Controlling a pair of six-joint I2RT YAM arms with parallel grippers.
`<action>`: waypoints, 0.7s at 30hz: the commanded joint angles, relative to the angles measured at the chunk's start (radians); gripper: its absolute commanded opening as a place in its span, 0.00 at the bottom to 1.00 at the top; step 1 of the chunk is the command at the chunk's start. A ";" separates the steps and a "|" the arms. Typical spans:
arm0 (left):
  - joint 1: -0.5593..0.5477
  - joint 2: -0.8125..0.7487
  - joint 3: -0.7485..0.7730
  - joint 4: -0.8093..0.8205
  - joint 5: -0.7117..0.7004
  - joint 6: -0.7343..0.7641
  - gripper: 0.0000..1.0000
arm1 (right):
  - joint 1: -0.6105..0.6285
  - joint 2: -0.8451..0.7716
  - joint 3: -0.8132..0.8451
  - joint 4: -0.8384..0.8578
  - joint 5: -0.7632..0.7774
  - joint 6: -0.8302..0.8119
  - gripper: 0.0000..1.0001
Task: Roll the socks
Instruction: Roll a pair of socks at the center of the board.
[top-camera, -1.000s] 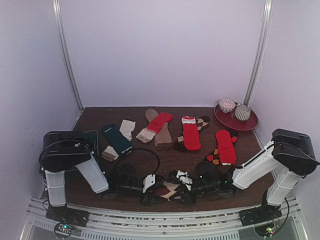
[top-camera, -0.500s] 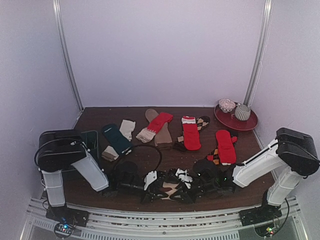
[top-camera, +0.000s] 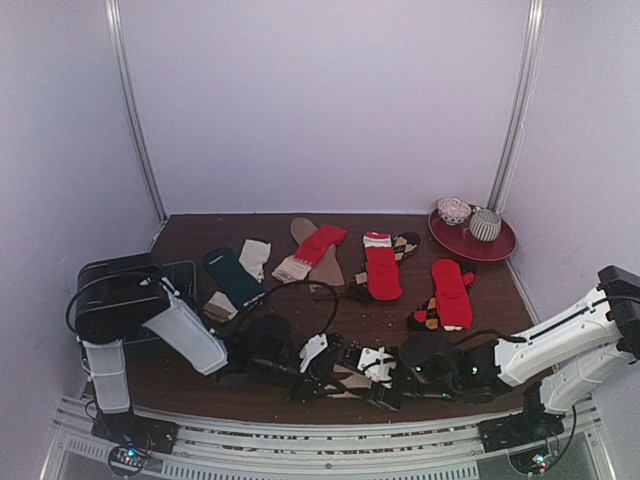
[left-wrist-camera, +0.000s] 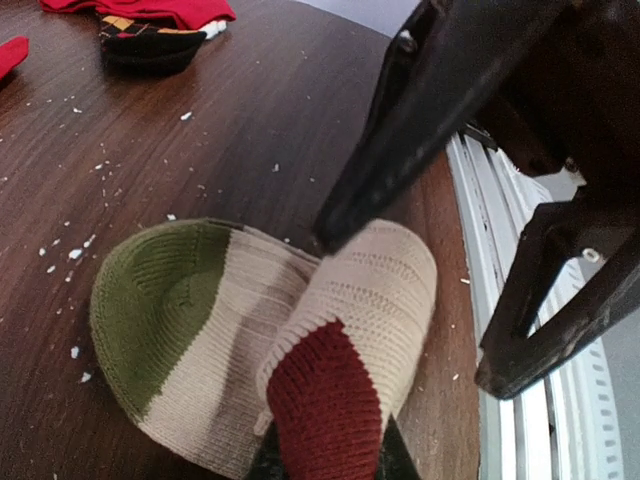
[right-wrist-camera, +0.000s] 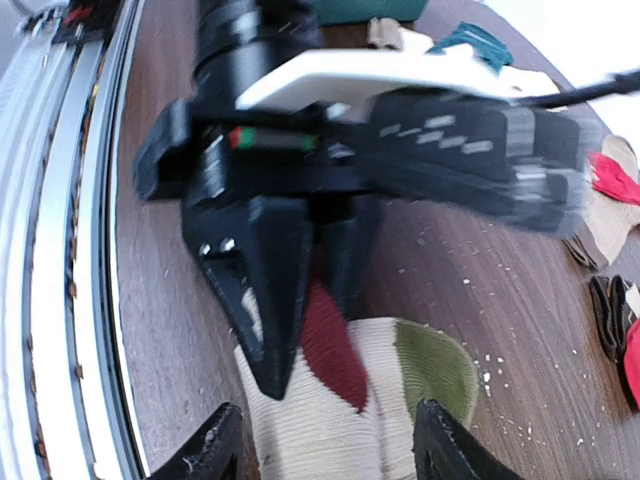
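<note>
1. Sock (left-wrist-camera: 240, 330): a cream knit with a green toe and a dark red heel. It lies at the 6 o'clock edge of the table (top-camera: 200, 235), between the 2 arms, with the heel end doubled over the foot.
2. The left gripper (right-wrist-camera: 308, 345) is clenched on the red heel fold.
3. The right gripper (right-wrist-camera: 325, 445) is spread wide, with 1 finger on each side of the cream body. It straddles the sock and pinches nothing.
4. Handling, as a judgement: the sock looks light, soft and stretchy. It is not fragile, but a loose fold would probably spring open if let go.
5. The best hold is across the doubled fold, catching both layers. Gripping 1 layer would only peel it back.
6. The other socks (top-camera: 382, 268) lie flat toward 12 o'clock, well apart from this one. A red plate (top-camera: 497, 245) sits at 2 o'clock.
</note>
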 joint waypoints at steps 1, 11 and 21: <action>-0.011 0.096 -0.049 -0.419 0.011 -0.041 0.00 | 0.029 0.082 0.031 -0.030 0.065 -0.119 0.58; -0.011 0.104 -0.041 -0.436 0.023 -0.035 0.00 | 0.032 0.211 0.067 -0.058 0.074 -0.024 0.22; -0.011 -0.134 -0.036 -0.319 -0.280 0.102 0.85 | -0.083 0.237 -0.050 0.003 -0.316 0.278 0.16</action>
